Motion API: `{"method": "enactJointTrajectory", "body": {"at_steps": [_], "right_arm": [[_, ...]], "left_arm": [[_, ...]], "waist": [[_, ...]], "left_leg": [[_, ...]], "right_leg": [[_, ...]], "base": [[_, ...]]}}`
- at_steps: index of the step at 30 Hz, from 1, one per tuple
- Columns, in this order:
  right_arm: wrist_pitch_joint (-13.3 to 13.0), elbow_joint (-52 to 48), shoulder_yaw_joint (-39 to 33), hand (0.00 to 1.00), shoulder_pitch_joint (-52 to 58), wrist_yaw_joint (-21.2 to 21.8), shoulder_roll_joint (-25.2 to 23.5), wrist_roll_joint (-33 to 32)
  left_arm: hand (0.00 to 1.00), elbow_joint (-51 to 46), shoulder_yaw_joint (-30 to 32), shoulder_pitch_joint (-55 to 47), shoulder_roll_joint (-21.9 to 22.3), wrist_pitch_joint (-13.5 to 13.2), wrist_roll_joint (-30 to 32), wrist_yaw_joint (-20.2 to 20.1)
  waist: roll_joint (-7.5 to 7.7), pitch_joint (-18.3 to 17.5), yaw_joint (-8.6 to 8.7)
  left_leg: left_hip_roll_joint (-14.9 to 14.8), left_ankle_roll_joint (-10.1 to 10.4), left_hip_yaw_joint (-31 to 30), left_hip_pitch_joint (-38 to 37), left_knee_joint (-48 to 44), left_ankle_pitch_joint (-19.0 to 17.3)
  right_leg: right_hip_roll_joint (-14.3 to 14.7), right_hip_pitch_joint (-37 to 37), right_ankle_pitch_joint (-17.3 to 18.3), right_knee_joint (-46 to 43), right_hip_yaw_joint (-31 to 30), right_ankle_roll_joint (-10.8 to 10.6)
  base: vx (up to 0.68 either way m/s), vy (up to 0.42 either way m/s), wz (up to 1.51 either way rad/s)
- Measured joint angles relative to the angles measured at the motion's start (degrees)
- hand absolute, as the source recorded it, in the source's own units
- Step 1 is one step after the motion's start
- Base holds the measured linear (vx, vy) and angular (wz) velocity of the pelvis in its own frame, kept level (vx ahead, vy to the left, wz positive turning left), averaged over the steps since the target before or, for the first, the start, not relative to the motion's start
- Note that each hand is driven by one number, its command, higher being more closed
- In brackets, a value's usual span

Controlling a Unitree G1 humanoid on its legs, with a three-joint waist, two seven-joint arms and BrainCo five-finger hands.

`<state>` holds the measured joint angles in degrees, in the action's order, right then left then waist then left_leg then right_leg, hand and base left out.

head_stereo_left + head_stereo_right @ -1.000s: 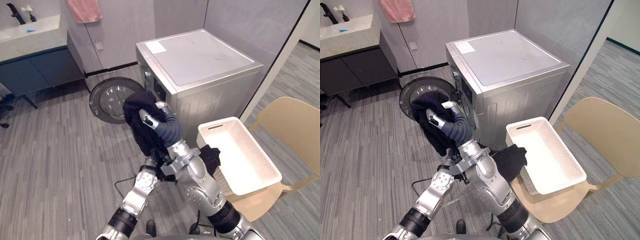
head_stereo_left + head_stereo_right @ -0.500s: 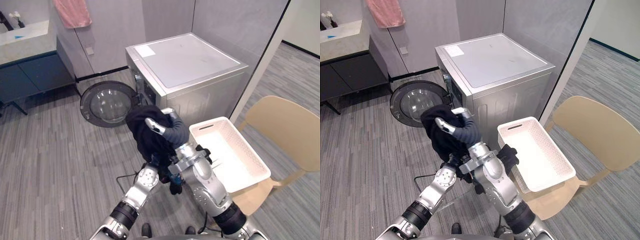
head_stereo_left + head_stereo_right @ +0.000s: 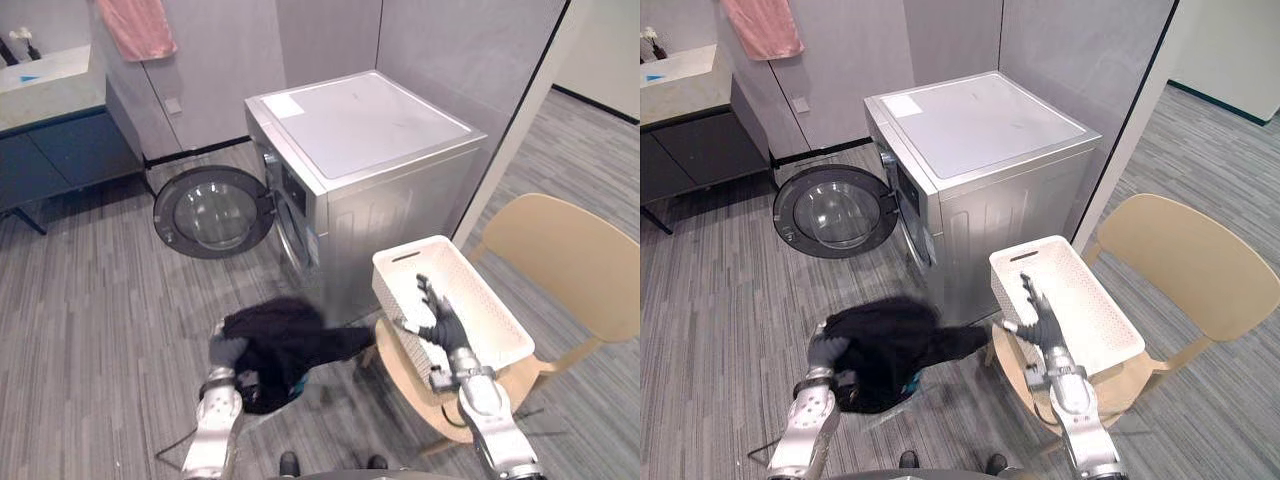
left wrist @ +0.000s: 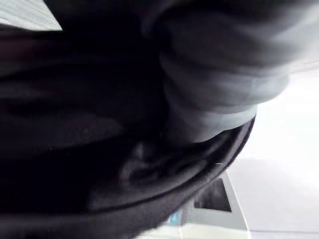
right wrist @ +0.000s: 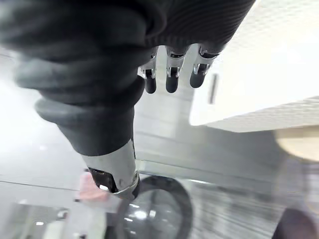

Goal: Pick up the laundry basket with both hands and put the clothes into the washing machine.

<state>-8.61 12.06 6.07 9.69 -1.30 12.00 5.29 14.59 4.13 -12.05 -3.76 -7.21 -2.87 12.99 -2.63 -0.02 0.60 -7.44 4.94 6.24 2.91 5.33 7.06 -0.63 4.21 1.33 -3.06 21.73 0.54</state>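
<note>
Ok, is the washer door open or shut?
Open: the round door stands swung wide off the washer front, leaving the front opening uncovered.

The washer (image 3: 370, 140) stands far centre, chair (image 3: 570, 260) right.
On the chair, right of the washer, the basket (image 3: 482, 305); door (image 3: 208, 212) swung left; clothes (image 3: 285, 340) near left.

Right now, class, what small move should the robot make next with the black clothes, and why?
Probably raise the left robot hand toward the open door of the washing machine: the black clothes bunch at it low over the floor, short of the machine. The right robot hand is open at the white basket.
</note>
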Motion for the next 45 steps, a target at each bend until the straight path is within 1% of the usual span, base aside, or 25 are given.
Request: {"method": "enactJointTrajectory", "body": {"at_steps": [6,9,11,12,13,15,19,20,22,23,24,26,28,30,31,33,34,35,37,38,39,40,41,42,45], "right_arm": [[1.8,17.7,-0.7,0.0,-1.3,0.4,-0.5,4.0],[3.0,22.6,-1.0,0.0,-2.2,-0.3,-1.7,5.8],[3.9,23.1,-1.4,0.0,-2.4,-1.7,-3.5,6.3],[4.2,23.2,-2.0,0.0,-3.0,-2.4,-3.9,6.4],[4.3,23.4,-2.2,0.0,-3.3,-2.6,-3.9,6.4],[4.8,25.0,-2.3,0.0,-5.1,-3.5,-4.0,6.4],[5.0,28.3,-2.4,0.0,-8.9,-4.1,-6.1,6.5],[5.1,28.3,-3.0,0.0,-8.2,-4.1,-6.6,6.6],[5.4,27.6,-3.9,0.0,-6.1,-4.5,-7.0,6.5],[5.3,27.2,-3.9,0.0,-4.6,-4.7,-7.4,6.5],[5.3,27.3,-3.8,0.0,-4.0,-4.7,-8.0,6.4],[5.3,27.2,-3.9,0.0,-3.7,-4.8,-8.9,6.0],[5.3,27.2,-4.1,0.0,-3.7,-5.0,-8.9,5.3],[5.2,28.2,-4.5,0.0,-3.9,-5.2,-8.7,4.8],[5.4,29.8,-5.4,0.0,-4.0,-5.1,-8.8,4.6],[5.4,29.9,-6.4,0.0,-4.0,-5.2,-8.7,4.4],[5.4,29.7,-7.2,0.0,-4.0,-5.2,-8.3,4.4],[5.4,29.2,-7.5,0.0,-4.7,-5.2,-8.3,4.4],[5.6,29.0,-7.7,0.0,-5.2,-5.0,-8.6,4.4],[5.8,26.8,-7.1,0.0,-4.6,-5.0,-9.4,4.3],[5.7,24.9,-5.9,0.0,-4.2,-5.1,-9.5,4.2],[5.7,24.2,-5.4,0.0,-4.2,-5.2,-9.7,4.2],[5.6,22.8,-5.2,0.0,-4.5,-5.3,-9.9,4.1],[5.5,22.4,-5.3,0.0,-4.7,-5.7,-9.9,3.6],[5.9,22.0,-5.6,0.0,-4.2,-6.2,-10.5,2.9]], "left_arm": [[1.0,7.7,4.5,-1.1,-0.1,0.5,-0.1,-1.8],[1.0,8.5,5.1,-1.8,0.1,0.8,-1.3,-1.8],[1.0,8.6,5.1,-2.0,0.2,1.4,-1.3,-1.9],[1.0,9.4,4.9,-1.7,0.6,1.5,-1.3,-2.0],[1.0,10.3,4.9,-1.3,0.9,1.5,-1.3,-2.0],[1.0,13.4,4.9,-1.6,1.7,1.7,-1.6,-2.0],[1.0,17.1,4.2,-1.6,1.5,2.0,-1.7,-2.3],[1.0,17.0,2.9,-1.9,1.5,2.0,-1.6,-3.0],[1.0,16.9,0.9,-2.2,1.3,2.3,-1.4,-3.0],[1.0,16.1,-0.1,-1.8,0.6,2.4,-1.1,-2.9],[1.0,16.1,-0.5,-1.4,0.2,2.4,-1.0,-2.9],[1.0,16.1,-0.9,-0.7,-1.4,2.4,-1.0,-2.9],[1.0,16.1,-1.8,0.1,-1.8,2.4,-1.0,-2.9],[1.0,17.1,-2.4,2.4,-1.8,2.4,-0.9,-3.0],[1.0,17.7,-2.5,4.4,-2.1,2.3,-0.7,-3.1],[1.0,18.3,-2.5,4.9,-1.8,2.4,-0.1,-3.1],[1.0,18.3,-2.8,5.3,-1.3,2.4,0.6,-3.1],[1.0,18.4,-3.3,5.2,-0.7,2.3,1.2,-3.1],[1.0,18.3,-3.4,5.2,0.1,2.4,1.4,-3.1],[1.0,17.2,-3.1,4.1,1.2,2.4,1.3,-3.2],[1.0,15.9,-2.6,2.9,1.9,2.4,1.3,-3.9],[1.0,15.2,-2.5,2.5,2.2,2.4,1.3,-4.3],[1.0,14.2,-2.5,2.4,2.9,2.4,1.3,-5.1],[1.0,13.9,-2.8,2.6,3.3,2.4,1.3,-5.5],[1.0,13.5,-4.1,2.3,3.8,2.4,1.3,-5.9]], "waist": [[-0.4,1.9,-2.12],[-0.13,4.5,-3.19],[0.81,5.1,-3.23],[1.15,5.4,-2.87],[1.02,5.5,-2.89],[0.45,5.6,-4.08],[3.43,7.2,-4.7],[4.52,7.9,-4.71],[4.77,8.3,-4.26],[4.63,8.7,-4.22],[4.26,9.3,-3.67],[5.43,10.1,-2.66],[5.89,10.6,-1.46],[5.59,11.4,-0.44],[6.53,12.0,0.29],[6.52,11.9,0.72],[5.62,11.6,1.13],[4.04,11.8,1.24],[3.53,12.1,1.41],[2.91,12.1,1.46],[2.7,12.1,0.77],[2.67,12.1,0.34],[2.61,12.1,-0.43],[2.92,12.0,-1.73],[3.22,11.9,-2.1]], "left_leg": [[0.7,0.2,-4.7,2.7,-0.6,0.4],[1.7,-0.3,-8.2,5.4,-1.9,0.6],[2.0,-5.8,-3.6,8.1,-3.4,-1.1],[1.4,-7.0,2.1,8.8,-4.0,-2.0],[1.1,-7.0,4.5,8.9,-4.0,-2.0],[0.1,-3.6,7.9,8.7,-4.5,1.2],[4.1,-4.7,6.5,8.6,-7.3,-2.6],[6.2,-5.3,5.0,8.4,-10.6,-6.2],[8.0,-6.5,2.0,8.2,-15.7,-10.2],[7.8,-7.1,-0.3,7.6,-18.8,-12.8],[7.6,-7.4,-2.5,7.1,-19.8,-14.2],[7.6,-7.6,-5.1,4.7,-19.3,-15.5],[7.8,-7.4,-6.9,3.3,-19.4,-17.1],[7.7,-6.9,-8.9,0.9,-18.5,-18.5],[8.5,-5.2,-10.8,-1.9,-16.4,-19.1],[8.3,-3.9,-12.1,-3.4,-16.0,-20.5],[6.6,-2.6,-12.8,-6.1,-14.7,-21.4],[5.0,-0.7,-11.5,-6.3,-16.2,-21.2],[3.5,1.5,-8.4,-5.1,-24.4,-20.0],[0.8,4.9,-6.1,-0.8,-41.0,-16.0],[-1.9,5.2,-4.9,3.4,-52.6,-12.8],[-2.8,4.4,-3.7,5.1,-57.7,-13.5],[-4.7,1.0,-1.6,9.3,-66.5,-15.6],[-5.4,-0.6,0.0,13.2,-68.5,-16.6],[-4.6,-3.1,1.4,18.9,-58.5,-18.5]], "right_leg": [[-0.7,-0.1,0.7,-0.5,4.8,-0.1],[-2.7,0.4,3.6,-4.1,10.2,-0.5],[-5.7,1.2,5.9,-6.5,15.5,-0.9],[-7.0,1.2,5.9,-7.2,17.7,-1.3],[-7.6,1.2,6.1,-7.8,18.5,-1.6],[-8.6,1.0,7.2,-10.0,19.6,-3.0],[-14.1,-0.5,9.4,-14.2,20.9,-6.1],[-18.2,-0.6,11.2,-21.3,19.9,-6.1],[-22.2,2.1,10.0,-33.8,11.9,-0.8],[-21.5,7.2,8.3,-43.6,1.7,2.1],[-18.5,9.9,11.9,-46.9,-3.1,-0.4],[-14.3,14.8,15.0,-47.0,-6.3,-0.5],[-12.1,18.9,15.2,-42.4,-5.8,-1.8],[-9.8,21.2,12.4,-30.7,-4.8,-3.2],[-8.9,20.9,5.4,-14.4,-4.6,-3.0],[-8.8,20.7,-0.6,-14.1,-5.1,-1.0],[-8.1,20.6,-2.0,-16.7,-4.1,1.5],[-7.2,20.4,0.9,-19.7,-2.7,3.4],[-5.6,17.7,3.0,-20.8,-2.1,5.3],[-2.7,12.1,4.6,-18.6,-2.0,6.1],[-0.4,8.2,5.5,-16.4,-3.3,6.8],[0.7,6.6,6.1,-15.4,-4.6,7.2],[2.7,3.4,6.8,-13.5,-7.3,7.7],[3.6,0.7,7.0,-11.6,-10.0,8.0],[4.0,-4.4,7.0,-7.9,-14.8,8.0]], "base": [[0.02,0.006,0.45],[-0.03,0.003,0.91],[0.05,0.014,1.29],[0.09,0.033,1.07],[0.14,0.044,0.95],[0.11,0.044,0.37],[0.16,0.104,0.39],[0.18,0.145,0.8],[0.22,0.154,0.93],[0.31,0.108,0.88],[0.32,0.074,0.88],[0.32,-0.003,0.69],[0.39,-0.056,0.59],[0.42,-0.136,0.75],[0.43,-0.191,0.71],[0.44,-0.228,0.53],[0.6,-0.281,0.3],[0.73,-0.324,0.17],[0.68,-0.277,-0.12],[0.61,-0.23,-0.52],[0.58,-0.206,-0.66],[0.38,-0.097,-0.98],[0.45,-0.082,-1.18],[0.44,-0.059,-1.19],[0.43,0.006,-0.93]]}}
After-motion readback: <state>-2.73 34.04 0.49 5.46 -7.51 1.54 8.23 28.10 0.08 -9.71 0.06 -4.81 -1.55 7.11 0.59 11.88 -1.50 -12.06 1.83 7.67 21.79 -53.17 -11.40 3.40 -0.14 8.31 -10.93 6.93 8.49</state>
